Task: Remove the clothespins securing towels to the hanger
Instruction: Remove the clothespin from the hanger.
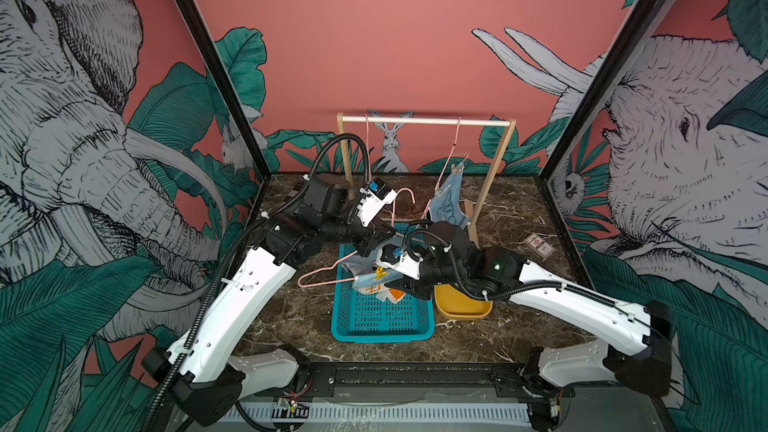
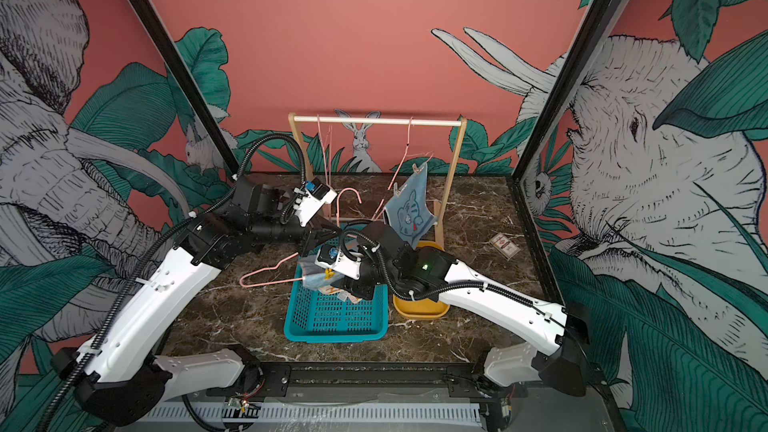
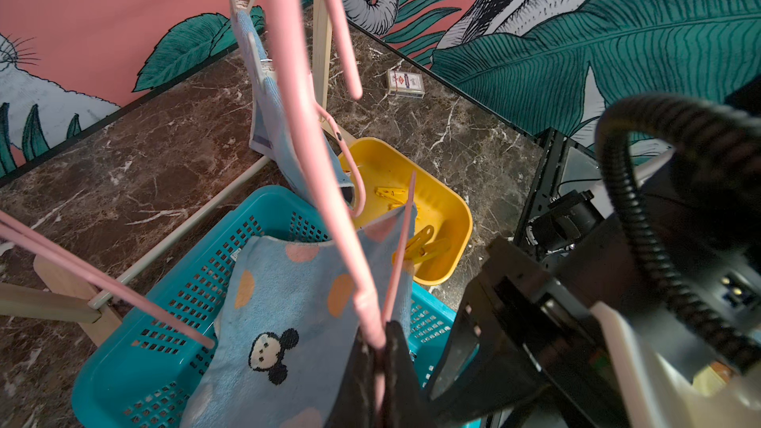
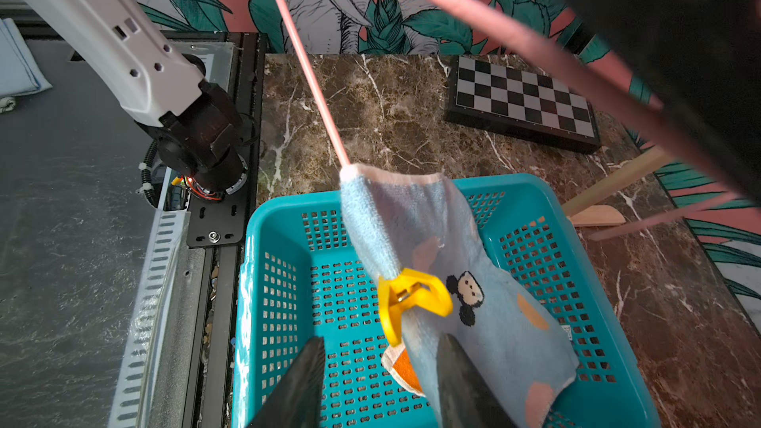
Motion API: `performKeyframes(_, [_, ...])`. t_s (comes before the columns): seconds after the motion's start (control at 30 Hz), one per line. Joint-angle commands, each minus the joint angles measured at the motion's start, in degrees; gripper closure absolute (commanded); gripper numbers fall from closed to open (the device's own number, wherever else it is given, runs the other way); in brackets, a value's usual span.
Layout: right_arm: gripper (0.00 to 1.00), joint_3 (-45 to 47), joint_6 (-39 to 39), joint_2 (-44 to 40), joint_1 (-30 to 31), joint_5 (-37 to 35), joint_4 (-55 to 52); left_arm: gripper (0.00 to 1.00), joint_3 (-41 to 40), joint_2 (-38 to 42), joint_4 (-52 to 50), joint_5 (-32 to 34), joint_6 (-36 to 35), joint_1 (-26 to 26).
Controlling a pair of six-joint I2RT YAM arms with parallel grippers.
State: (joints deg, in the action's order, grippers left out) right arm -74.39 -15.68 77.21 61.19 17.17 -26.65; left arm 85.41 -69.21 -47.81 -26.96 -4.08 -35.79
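left tool (image 3: 381, 335) clamped on pink hanger (image 3: 319, 166); right tool (image 4: 381, 339) parted, empty, facing yellow clothespin (image 4: 412, 296)

**Colour rundown of this setup**

The hanger (image 4: 325, 117) is pale pink. The towel (image 4: 494, 335) on it is light blue with orange and pink dots plus a black-and-white mouse face, and the clothespin (image 4: 412, 294) on it is bright yellow. The basket (image 4: 271, 216) is teal, the tray (image 3: 449, 207) mustard yellow, the tabletop (image 4: 391, 117) dark brown marble with white veins. The checkerboard (image 4: 523, 96) is black and white. The other towel (image 2: 409, 214) is blue with a tiger print.
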Motion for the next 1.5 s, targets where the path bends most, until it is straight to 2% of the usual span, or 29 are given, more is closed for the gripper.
performKeyframes(0.0, [0.57,-2.13,-0.66,-0.38,0.9,2.25,2.16,1.0,1.08,0.31,2.1,-1.17,0.27,0.3])
performKeyframes(0.43, [0.6,1.93,0.75,-2.3,2.43,2.76,1.25,1.0,2.22,-1.09,3.43,-0.65,0.65,0.36])
performKeyframes(0.83, [0.58,2.17,-1.37,-7.27,2.71,-6.43,-0.77,1.0,2.39,-1.72,2.3,-2.98,0.03,0.34])
performKeyframes(1.07, [0.52,-2.4,-4.99,-4.14,2.72,-7.05,-5.71,1.0,3.35,-1.89,0.94,-4.76,-0.37,0.35])
performKeyframes(1.47, [0.48,-5.93,-8.45,-0.89,2.66,-8.47,-6.96,1.0,3.25,-2.15,-0.34,-6.6,-1.03,0.34])
